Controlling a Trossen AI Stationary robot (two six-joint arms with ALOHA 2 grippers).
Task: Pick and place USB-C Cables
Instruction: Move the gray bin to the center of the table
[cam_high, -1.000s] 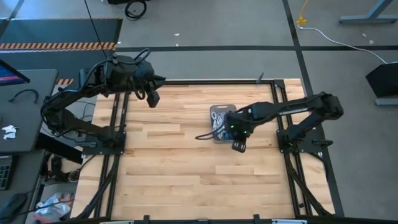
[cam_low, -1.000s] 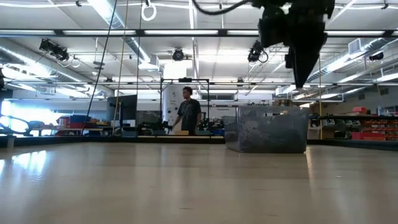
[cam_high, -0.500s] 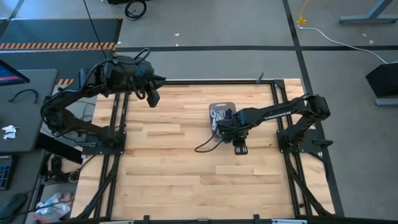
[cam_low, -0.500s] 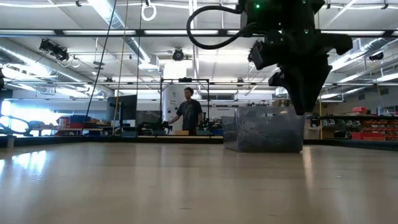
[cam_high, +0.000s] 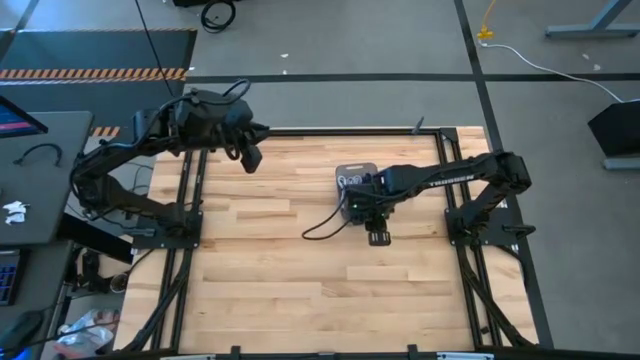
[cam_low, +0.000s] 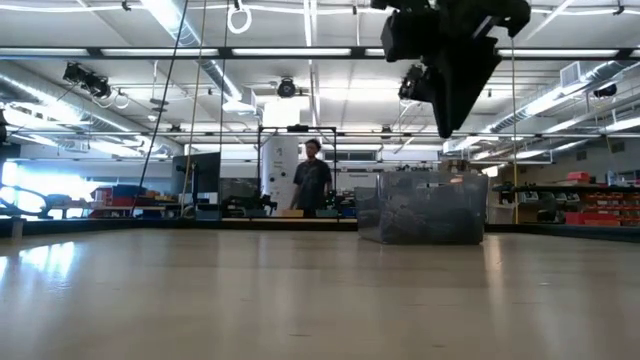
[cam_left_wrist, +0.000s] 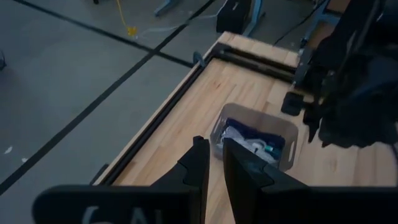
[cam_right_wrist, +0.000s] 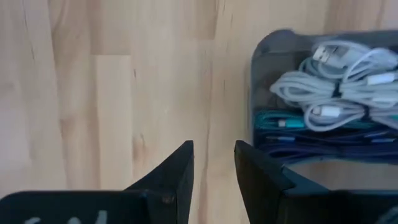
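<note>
The USB-C Cables (cam_right_wrist: 336, 99) lie bundled inside a grey translucent tray (cam_high: 357, 172) that stands on the wooden surface (cam_high: 270, 260), a little toward the right arm's side of its middle. In the right wrist view the white and silver-grey coils sit at one end of the tray, a teal bundle (cam_right_wrist: 292, 120) lies beside them, and dark blue bundles (cam_right_wrist: 323, 140) press against the tray's wall; all of them are inside it, none on the bare wood.

The right gripper (cam_right_wrist: 213, 171) hangs above the surface just beside the tray, over bare planks, with its jaws slightly parted and nothing between them. In the high view the right arm reaches across from its base at the surface's edge, its wrist partly covering the tray, and a dark cord (cam_high: 322, 222) loops from it over the wood. In the low view the same gripper (cam_low: 447, 125) hangs clear above the tray (cam_low: 420, 208).

The left gripper (cam_left_wrist: 212, 163) waits raised near the far left corner of the surface, well apart from the tray, jaws slightly parted and holding nothing.

A person (cam_low: 314, 180) stands in the room beyond the surface.
</note>
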